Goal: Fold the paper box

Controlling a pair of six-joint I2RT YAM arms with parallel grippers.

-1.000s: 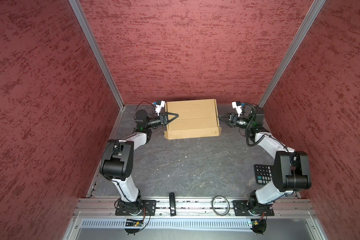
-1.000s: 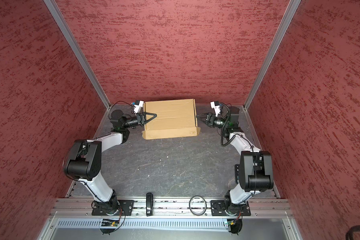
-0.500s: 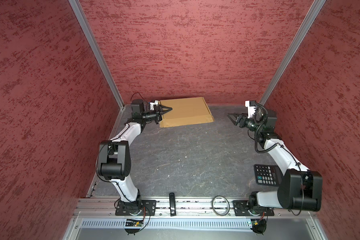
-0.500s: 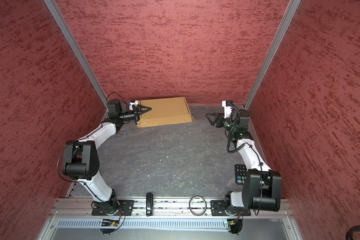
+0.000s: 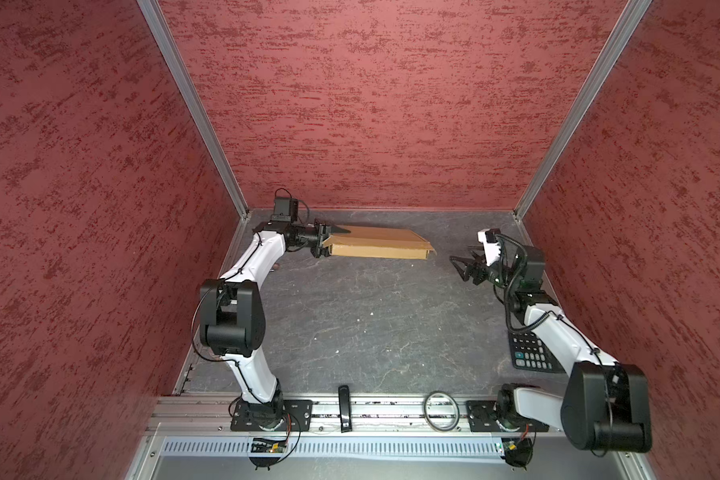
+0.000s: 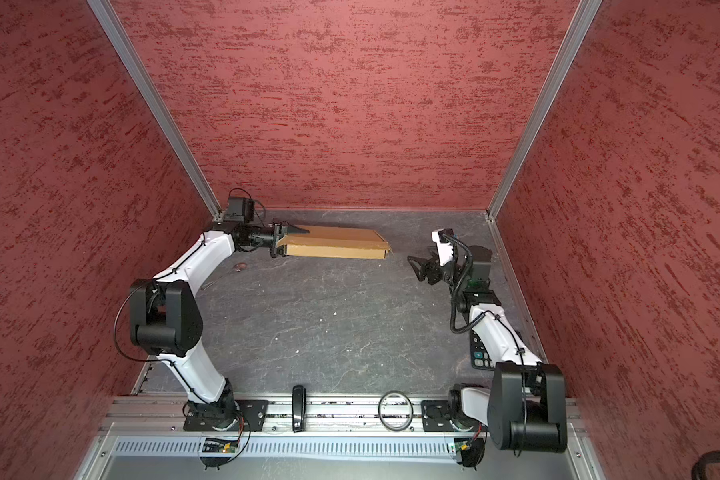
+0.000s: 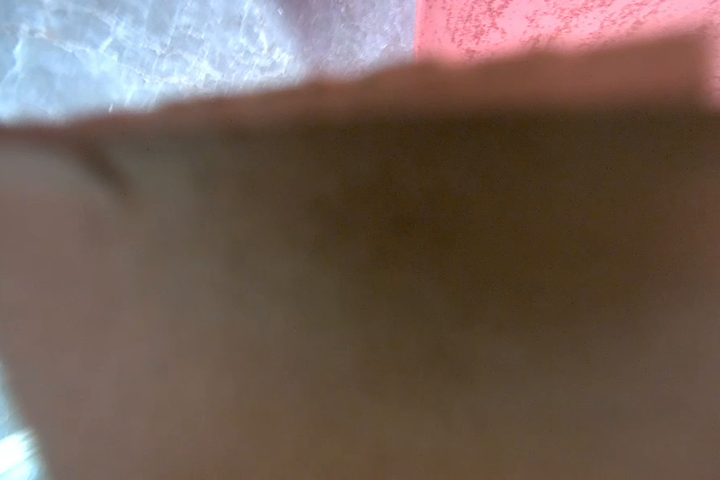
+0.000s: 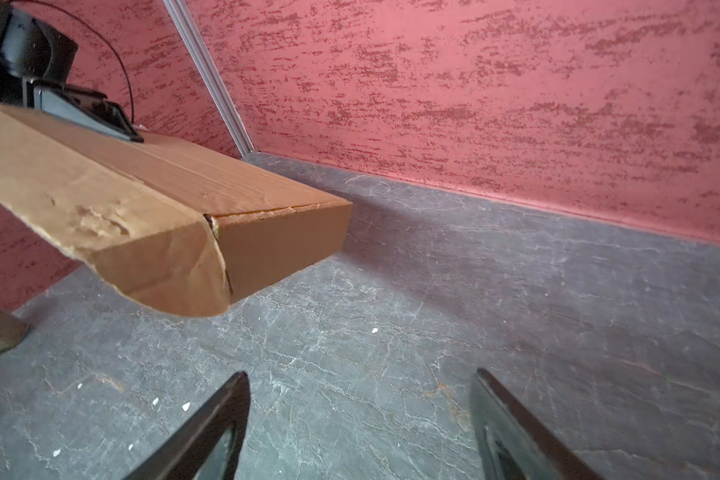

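Observation:
The paper box [image 5: 379, 245] [image 6: 335, 243] is a closed, shallow brown cardboard mailer near the back wall. My left gripper [image 5: 329, 242] [image 6: 285, 241] is shut on its left end, one finger on top and one underneath. In the left wrist view, blurred cardboard [image 7: 391, 249] fills almost everything and hides the jaws. The right wrist view shows the box [image 8: 163, 199] with its free end off the table and a creased near corner. My right gripper [image 5: 462, 264] [image 6: 418, 266] [image 8: 361, 374] is open and holds nothing. It is to the right of the box and clear of it.
A black calculator [image 5: 531, 353] [image 6: 479, 353] lies partly under the right arm. On the front rail rest a black bar [image 5: 344, 407] and a ring [image 5: 441, 409]. A small brown object [image 6: 240, 266] sits by the left arm. Red walls stand close behind and on both sides.
The left gripper tilted the box, and it stays in much the same place. The right gripper came away from the box's right end, drew back to the right and opened wider.

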